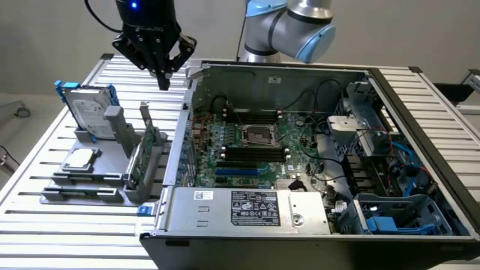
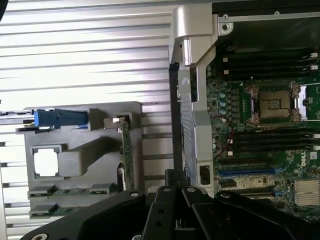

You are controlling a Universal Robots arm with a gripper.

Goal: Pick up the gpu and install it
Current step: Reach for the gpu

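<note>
In the exterior view the claw (image 1: pixel 163 84) hangs with its fingers pressed together, holding nothing, above the table (image 1: pixel 45 236) beside the computer case (image 1: pixel 285 73). The gpu (image 1: pixel 147 151) stands on its edge in the grey holder (image 1: pixel 82 194), lower than the claw and apart from it. In the wrist view the claw (image 2: pixel 176 191) is over the case wall. The gpu (image 2: pixel 126 150) stands near it, not touched.
</note>
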